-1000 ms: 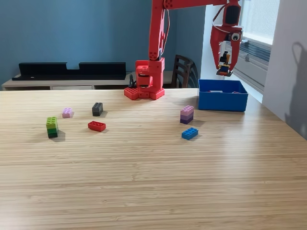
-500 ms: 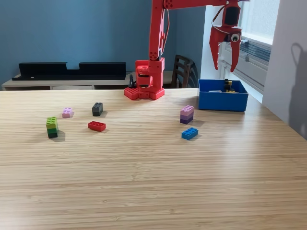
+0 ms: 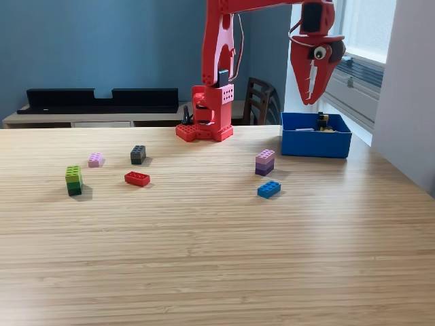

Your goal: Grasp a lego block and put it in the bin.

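Note:
The blue bin stands on the table at the exterior view's right. A black and yellow lego block pokes up inside it. My red gripper hangs above the bin's left part, its jaws drawn together to a point, nothing between them. Loose blocks lie on the table: a purple stack, a blue one, a red one, a black one, a pink one and a green stack.
The arm's red base is clamped at the table's far edge. Behind it are a dark chair and a low shelf with a black object. A white wall rises at the right.
The gripper let the black and yellow block go, and it now lies in the bin. Since then the jaws have come together and the gripper has swung slightly left.

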{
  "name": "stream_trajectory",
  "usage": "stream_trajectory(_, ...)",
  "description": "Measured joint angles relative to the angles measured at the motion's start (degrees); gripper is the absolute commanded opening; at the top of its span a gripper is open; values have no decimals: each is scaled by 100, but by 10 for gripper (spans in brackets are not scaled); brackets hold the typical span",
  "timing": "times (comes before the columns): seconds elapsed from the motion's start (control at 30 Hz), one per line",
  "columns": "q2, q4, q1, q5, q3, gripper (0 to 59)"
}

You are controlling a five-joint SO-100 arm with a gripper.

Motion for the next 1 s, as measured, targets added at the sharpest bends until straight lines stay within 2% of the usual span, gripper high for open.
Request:
stream_trajectory(0.27,35,0,2549,-606,-176,1)
stream_trajectory(0.43,35,0,3331,-879,-185,1)
stream_trajectory(1.0,35,0,4078,-958,-185,1)
